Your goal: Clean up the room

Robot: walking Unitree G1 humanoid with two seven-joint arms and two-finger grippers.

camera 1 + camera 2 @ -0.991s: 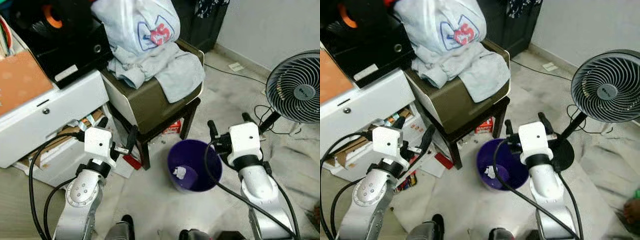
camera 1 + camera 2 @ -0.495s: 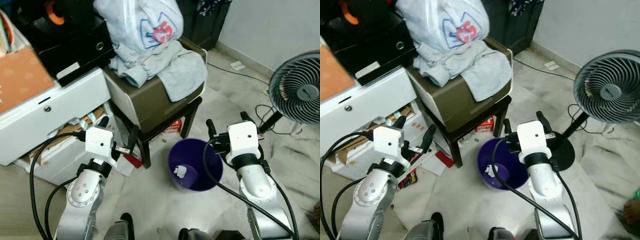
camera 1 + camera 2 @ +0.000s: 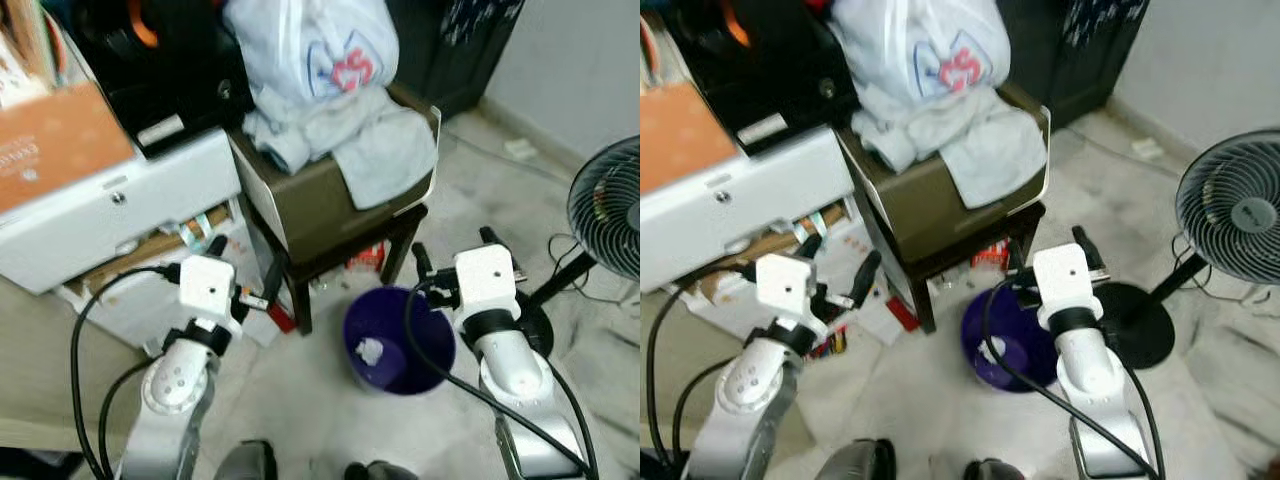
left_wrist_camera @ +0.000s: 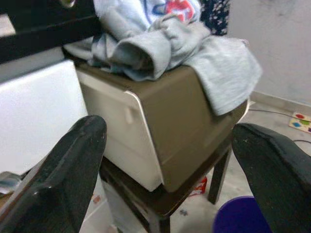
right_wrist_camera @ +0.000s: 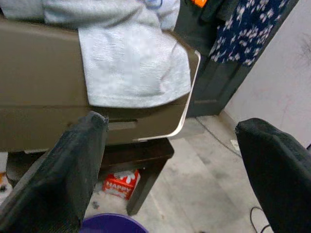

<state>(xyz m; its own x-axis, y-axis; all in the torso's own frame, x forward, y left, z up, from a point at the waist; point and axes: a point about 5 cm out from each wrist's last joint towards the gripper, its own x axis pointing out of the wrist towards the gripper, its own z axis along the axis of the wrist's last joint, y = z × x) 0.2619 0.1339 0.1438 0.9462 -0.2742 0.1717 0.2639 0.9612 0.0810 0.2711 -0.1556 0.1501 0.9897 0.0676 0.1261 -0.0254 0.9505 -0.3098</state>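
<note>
A purple bin (image 3: 400, 342) stands on the floor in front of a dark stool, with a crumpled white paper (image 3: 370, 351) inside it. My right gripper (image 3: 455, 248) is open and empty above the bin's far right rim. My left gripper (image 3: 243, 262) is open and empty to the left of the bin, close to the stool's leg. On the stool sits a brown box (image 3: 335, 200) draped with grey clothes (image 3: 360, 140) and topped by a white plastic bag (image 3: 310, 45). The left wrist view looks between its fingers (image 4: 73, 165) at the brown box (image 4: 180, 126).
A white drawer unit (image 3: 120, 200) with black gear on top stands at the left, with papers and cardboard (image 3: 170, 245) spilled under it. A red carton (image 5: 119, 184) lies under the stool. A standing fan (image 3: 610, 205) and its cable are on the right.
The whole picture has shifted right and down, so the camera has moved. Both grippers stay open and hold about the same place by the bin.
</note>
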